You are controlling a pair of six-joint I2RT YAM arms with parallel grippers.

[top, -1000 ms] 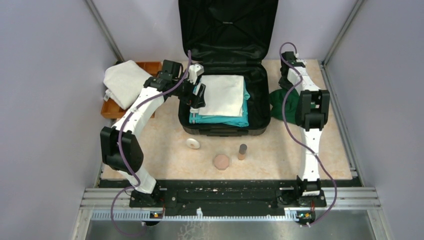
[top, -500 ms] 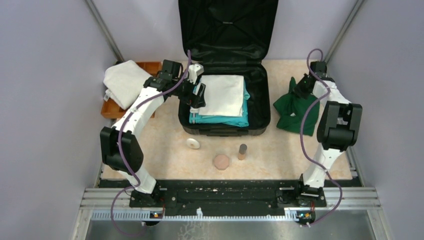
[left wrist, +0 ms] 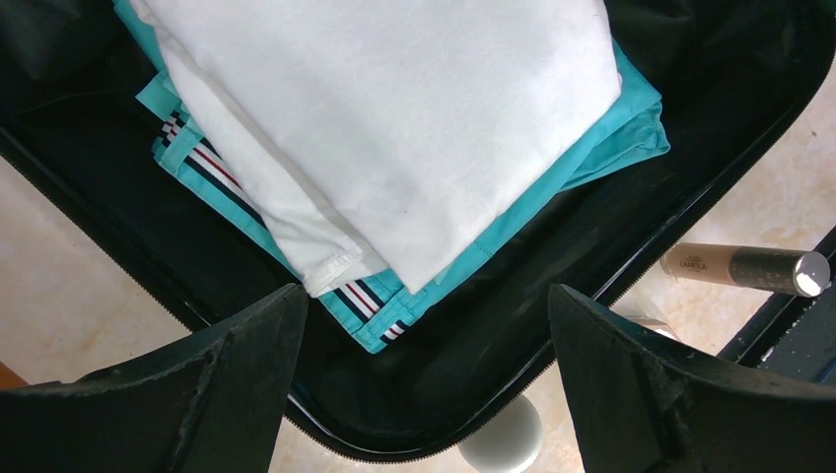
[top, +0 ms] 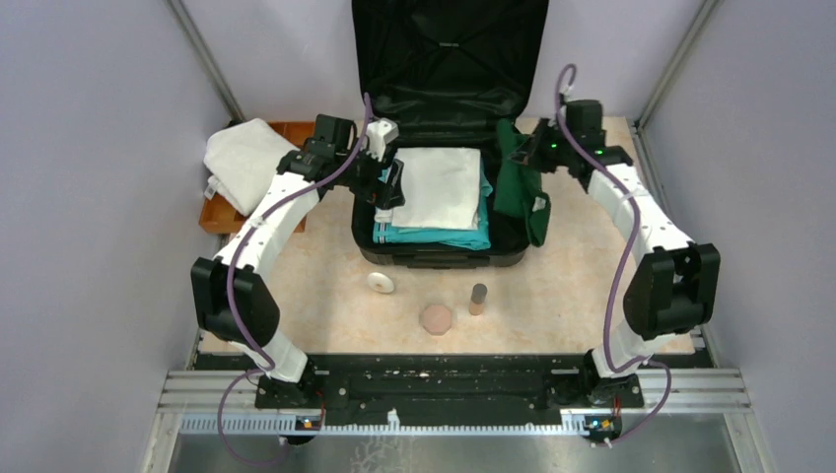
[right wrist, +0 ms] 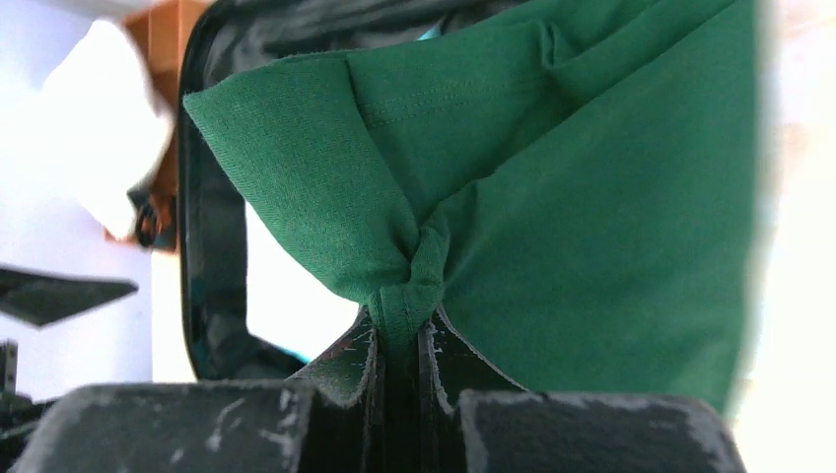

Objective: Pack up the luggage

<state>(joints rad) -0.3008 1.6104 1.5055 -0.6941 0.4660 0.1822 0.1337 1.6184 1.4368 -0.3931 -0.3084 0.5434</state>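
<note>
From above, the luggage [top: 444, 258] lies open at the middle of the table's far edge, its lid propped against the back wall. Inside it a white cloth [top: 439, 182] sits on a teal garment [top: 434, 236]. The right jaws are closed on a green garment [top: 524, 192], which hangs across the luggage's right rim, part inside and part draped outside. If it is let go here, I judge the outer part would slide onto the table or lie over the rim and block the lid. The left jaws hover wide over the left side of the stack, holding nothing. A leftward sweep of the green garment could run into them. A wooden tray [top: 219, 215] at the table's left edge carries a second white cloth [top: 246, 158], not yet packed.

In the left wrist view the jaws stand wide and empty above the stack's near corner. The white cloth [left wrist: 394, 128] lies askew on the teal garment [left wrist: 592, 138], whose striped edge pokes out. A careless press or drag could pull the folds apart. A small tube [left wrist: 744, 268] is on the table just outside the luggage's rim [left wrist: 611, 266].

In the right wrist view the jaws pinch only a small twisted bunch of the green garment [right wrist: 552, 197], and the rest hangs loose. So slight a hold may slip, and the loose cloth would likely land crumpled rather than flat.
</note>
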